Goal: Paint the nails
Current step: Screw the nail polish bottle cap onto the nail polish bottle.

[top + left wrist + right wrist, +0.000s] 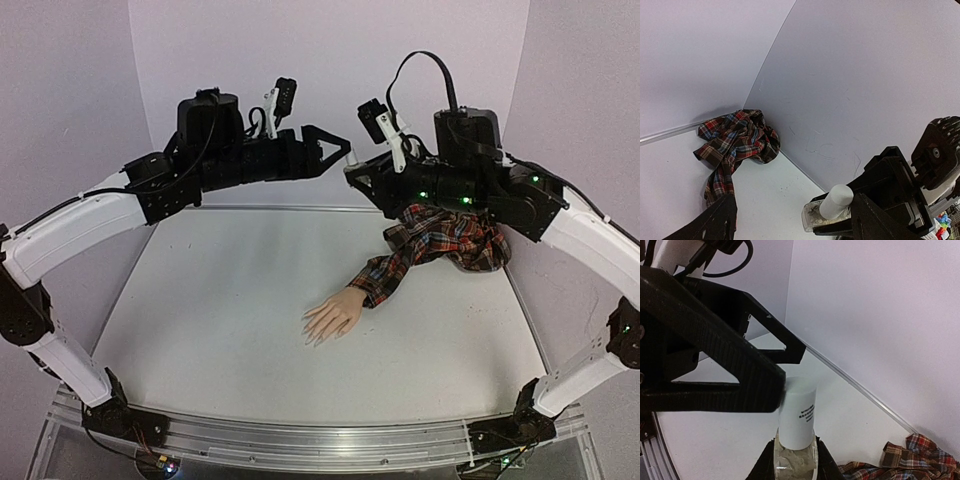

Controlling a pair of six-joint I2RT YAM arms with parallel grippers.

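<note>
The mannequin hand (332, 315) lies palm down on the white table (220, 320). Its tiny pale nails (315, 338) point to the near left, and a red plaid sleeve (440, 240) trails to the back right. Both grippers are raised and meet high above the far side of the table. My right gripper (356, 172) (795, 452) is shut on a small clear bottle (795, 465) with a white cap (798, 412). My left gripper (340, 150) (796, 202) is open, its jaws wide around the cap (836, 201), with one finger (715, 370) touching the cap's side.
The plaid shirt is bunched in the back right corner (735, 137) (920, 460). Pale lilac walls close the table at the back and both sides. The arm bases sit on a metal rail (300, 440) at the near edge.
</note>
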